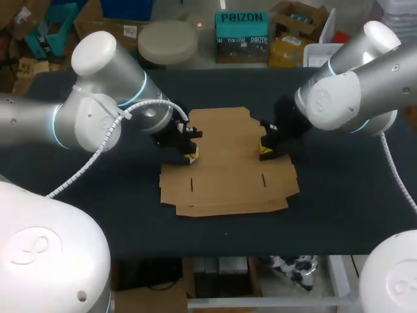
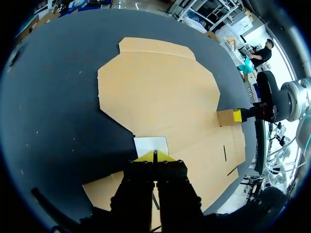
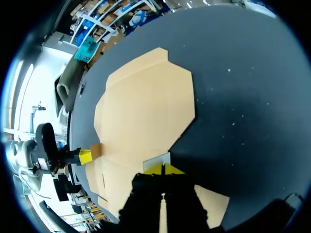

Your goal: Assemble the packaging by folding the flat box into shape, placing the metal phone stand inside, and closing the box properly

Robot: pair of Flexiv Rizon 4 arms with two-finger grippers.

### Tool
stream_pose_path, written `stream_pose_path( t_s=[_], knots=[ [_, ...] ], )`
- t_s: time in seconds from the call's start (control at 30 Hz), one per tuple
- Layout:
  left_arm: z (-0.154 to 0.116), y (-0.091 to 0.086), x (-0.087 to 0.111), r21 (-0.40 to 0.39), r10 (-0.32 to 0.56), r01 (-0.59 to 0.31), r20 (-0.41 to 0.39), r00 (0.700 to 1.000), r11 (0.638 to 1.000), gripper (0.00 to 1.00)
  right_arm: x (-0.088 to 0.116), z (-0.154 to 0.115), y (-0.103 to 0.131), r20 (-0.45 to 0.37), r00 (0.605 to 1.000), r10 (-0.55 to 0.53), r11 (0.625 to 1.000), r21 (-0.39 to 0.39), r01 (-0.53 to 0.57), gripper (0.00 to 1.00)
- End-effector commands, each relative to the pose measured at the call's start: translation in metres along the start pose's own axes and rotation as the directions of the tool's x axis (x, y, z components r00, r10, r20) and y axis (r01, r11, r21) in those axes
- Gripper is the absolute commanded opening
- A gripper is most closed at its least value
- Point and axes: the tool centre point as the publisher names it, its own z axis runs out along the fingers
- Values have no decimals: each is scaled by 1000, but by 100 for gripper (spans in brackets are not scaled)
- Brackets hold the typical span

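1. Desk point(image 1: 98, 195): dark cover, carries the work. Hazard: the cover looks smooth, so I expect an uneven sideways push to slide or turn the whole blank across it rather than fold it.
2. Flat box point(image 1: 225, 166): brown cardboard blank, lying unfolded at mid-desk between both arms, with no wall raised yet. Hazard: if the two sides are worked out of step, the sheet may twist off its creases or buckle across the middle panel.
3. Left side flap point(image 2: 151, 144) and right side flap point(image 3: 157, 161): small tabs at opposite edges, each held in one arm's tips. Hazard: pressed too hard they may crumple or tear at the hinge, and too lightly they would likely spring flat.
4. Left claw point(image 1: 190, 155): clenched, the left flap pinched between its fingers. Hazard: the pinching tips may skid off the tab.
5. Right claw point(image 1: 265, 152): clenched likewise, holding the right flap. Same hazard.
6. Metal phone stand: not in any view, so loading cannot be judged.
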Motion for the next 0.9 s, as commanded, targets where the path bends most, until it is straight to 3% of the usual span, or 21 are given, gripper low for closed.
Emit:
stream_pose_path(
  t_s=[0.03, 0.9],
  knots=[
    [5, -4, 5, -8, 0, 0, 69, 998, 1000, 0, 5, 3, -2, 30, 1000, 3, 1000, -9, -3, 0],
    [14, -6, 8, 0, -13, 13, 110, 994, 1000, 0, 10, 17, -1, 105, 994, 10, 1000, -19, -8, 0]
  ],
)
